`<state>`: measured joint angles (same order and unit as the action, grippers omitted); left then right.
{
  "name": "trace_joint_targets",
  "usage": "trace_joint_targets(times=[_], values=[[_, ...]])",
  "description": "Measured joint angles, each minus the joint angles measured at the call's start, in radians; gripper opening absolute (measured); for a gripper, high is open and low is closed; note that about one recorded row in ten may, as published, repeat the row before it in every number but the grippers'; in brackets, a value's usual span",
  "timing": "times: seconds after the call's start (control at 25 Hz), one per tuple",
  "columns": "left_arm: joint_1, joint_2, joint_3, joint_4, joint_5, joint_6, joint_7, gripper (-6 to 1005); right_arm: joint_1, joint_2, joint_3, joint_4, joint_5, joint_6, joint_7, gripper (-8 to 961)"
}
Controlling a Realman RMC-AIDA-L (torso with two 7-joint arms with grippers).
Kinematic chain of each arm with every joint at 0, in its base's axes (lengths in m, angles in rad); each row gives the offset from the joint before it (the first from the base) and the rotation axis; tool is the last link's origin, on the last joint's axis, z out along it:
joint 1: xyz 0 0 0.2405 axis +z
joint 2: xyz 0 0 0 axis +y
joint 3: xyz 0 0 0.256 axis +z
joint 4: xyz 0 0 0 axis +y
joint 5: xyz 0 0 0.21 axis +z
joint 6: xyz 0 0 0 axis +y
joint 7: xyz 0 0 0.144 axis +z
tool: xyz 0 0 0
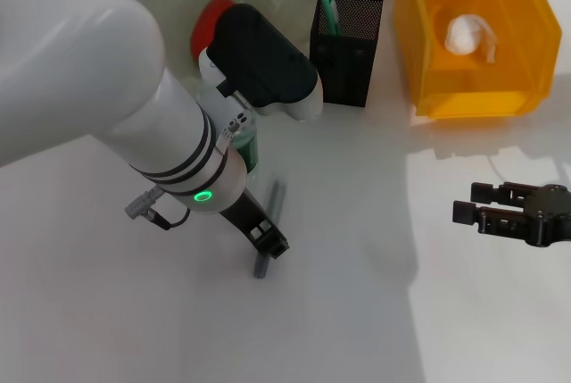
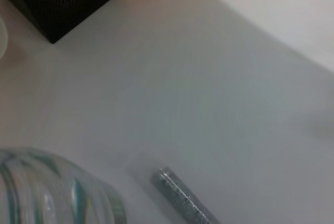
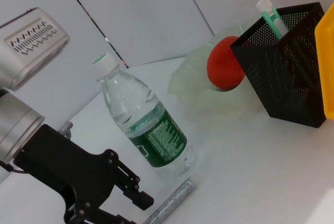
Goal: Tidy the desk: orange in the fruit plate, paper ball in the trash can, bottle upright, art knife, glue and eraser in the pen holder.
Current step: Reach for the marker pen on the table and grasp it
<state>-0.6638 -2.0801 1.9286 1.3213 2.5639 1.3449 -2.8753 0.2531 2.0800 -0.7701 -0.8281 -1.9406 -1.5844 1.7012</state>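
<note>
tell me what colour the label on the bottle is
Dark green with white lettering, on the bottle; the right wrist view shows it best.

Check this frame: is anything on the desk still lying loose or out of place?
Only the glue: it lies flat on the desk beside the upright bottle, with the left gripper right over it. The art knife already stands in the pen holder.

bottle label (image 3: 159, 139): white script on green, standing upright on the desk; the word is too blurred to read for certain
smaller print under it: not readable
other things: no text, number or sign can be read on them
</note>
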Motion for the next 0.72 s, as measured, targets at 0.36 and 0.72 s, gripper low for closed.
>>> trace_joint_targets(times=[0.36, 0.72], values=[[-0.018, 0.000, 0.006, 0.002, 0.006, 0.026, -0.001, 446, -0.002, 0.000, 0.000, 0.014, 0.000, 0.012, -0.003, 654], [-0.027, 0.000, 0.032, -0.003, 0.006, 0.029, -0.002, 447, 0.000, -0.002, 0.000, 0.023, 0.004, 0.012, -0.008, 650]])
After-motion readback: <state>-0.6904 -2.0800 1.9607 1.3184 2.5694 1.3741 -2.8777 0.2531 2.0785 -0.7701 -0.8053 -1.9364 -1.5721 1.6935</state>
